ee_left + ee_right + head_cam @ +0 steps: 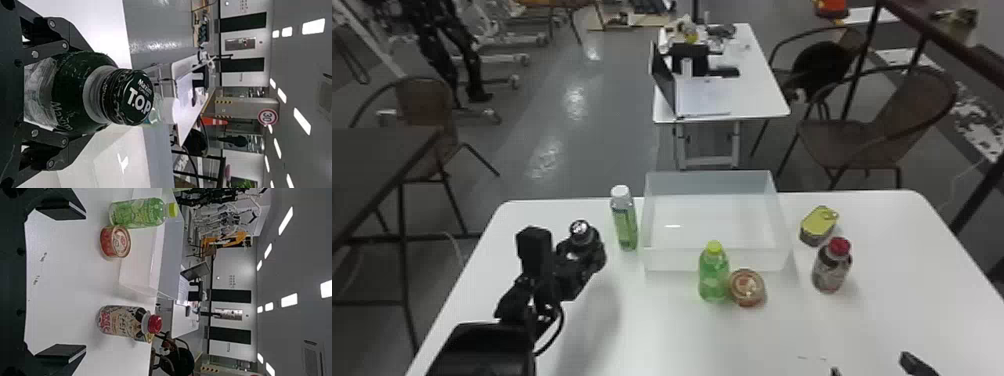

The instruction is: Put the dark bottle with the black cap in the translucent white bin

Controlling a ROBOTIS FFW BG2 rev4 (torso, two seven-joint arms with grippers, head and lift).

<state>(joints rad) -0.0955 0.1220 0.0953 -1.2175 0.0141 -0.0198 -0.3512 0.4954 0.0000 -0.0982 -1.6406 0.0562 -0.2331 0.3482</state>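
The left hand [72, 94] grips the dark bottle [78, 92] around its body, black cap free, above the counter [652, 325] left of the bin [717, 260], presumably keeping it upright for placing.

The bin [714, 260] sits at the tabletop's [652, 330] back edge. Of 3 standing bottles, the left bottle [625, 225] is just left of the bin, the front bottle [713, 275] before it, and the right bottle [831, 267] right of it, just before the tin [817, 227]. The can [747, 288] lies just right of the front bottle. The held bottle [580, 230], in the left end effector [583, 250], is left of all 3. Behind the tabletop, 1 laptop [663, 80] rests on a 2nd table [762, 95].
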